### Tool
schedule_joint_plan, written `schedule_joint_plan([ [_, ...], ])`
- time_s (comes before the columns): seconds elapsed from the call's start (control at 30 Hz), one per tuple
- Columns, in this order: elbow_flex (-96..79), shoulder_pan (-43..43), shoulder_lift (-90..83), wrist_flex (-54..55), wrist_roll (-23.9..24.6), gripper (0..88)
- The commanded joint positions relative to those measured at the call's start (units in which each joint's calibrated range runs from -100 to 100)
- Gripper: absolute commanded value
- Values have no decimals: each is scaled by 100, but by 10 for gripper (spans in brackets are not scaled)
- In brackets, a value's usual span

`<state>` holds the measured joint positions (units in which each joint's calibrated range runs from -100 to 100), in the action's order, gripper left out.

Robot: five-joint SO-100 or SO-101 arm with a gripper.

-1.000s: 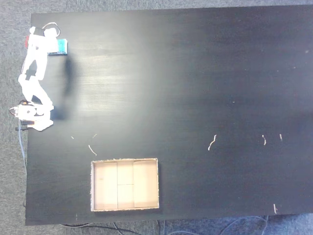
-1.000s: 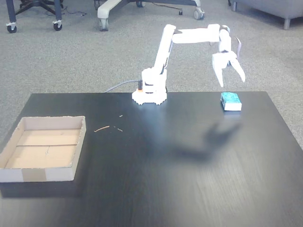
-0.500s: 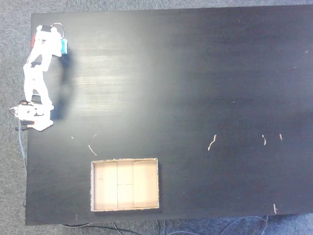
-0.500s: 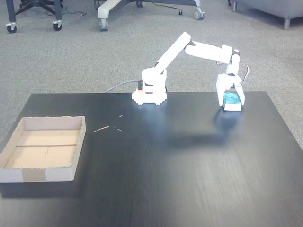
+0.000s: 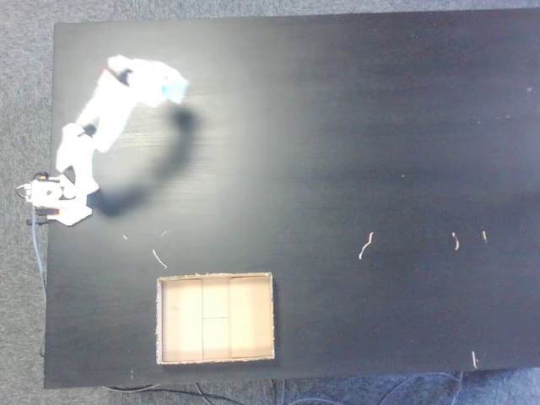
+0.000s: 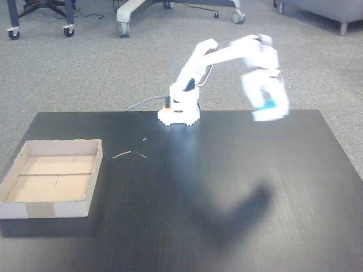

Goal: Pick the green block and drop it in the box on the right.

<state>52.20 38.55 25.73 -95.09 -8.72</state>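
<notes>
Nearest the side camera, the box [image 6: 52, 180] is sitting at the left end of the table [image 6: 238, 226], its long sides running away from the viewer. Far across the table from it, the gripper [image 6: 265, 105] is hanging blurred in the air, clamping the green block [image 6: 266, 103] between its fingers. In the top-down view the box [image 5: 216, 317] is lying below and slightly right of the block [image 5: 174, 87], well apart.
</notes>
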Motion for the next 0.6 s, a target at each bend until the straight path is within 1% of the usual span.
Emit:
schedule_joint_plan([
  [0.0, 2205, -3364, -1100, -384, -283, 145],
  [0.03, 2604, -4223, -1100, -367, -405, 144],
  [0.1, 4091, -5954, -380, -277, -611, 144],
  [0.17, 4734, -7066, 272, -70, -742, 143],
  [0.2, 4743, -7426, 441, 128, -767, 143],
  [0.23, 4743, -7663, 602, 244, -801, 141],
  [0.33, 4743, -7885, 1051, 475, -860, 134],
  [0.47, 4544, -7717, 2194, 1218, -850, 133],
  [0.57, 3918, -7502, 2761, 1804, -786, 130],
])
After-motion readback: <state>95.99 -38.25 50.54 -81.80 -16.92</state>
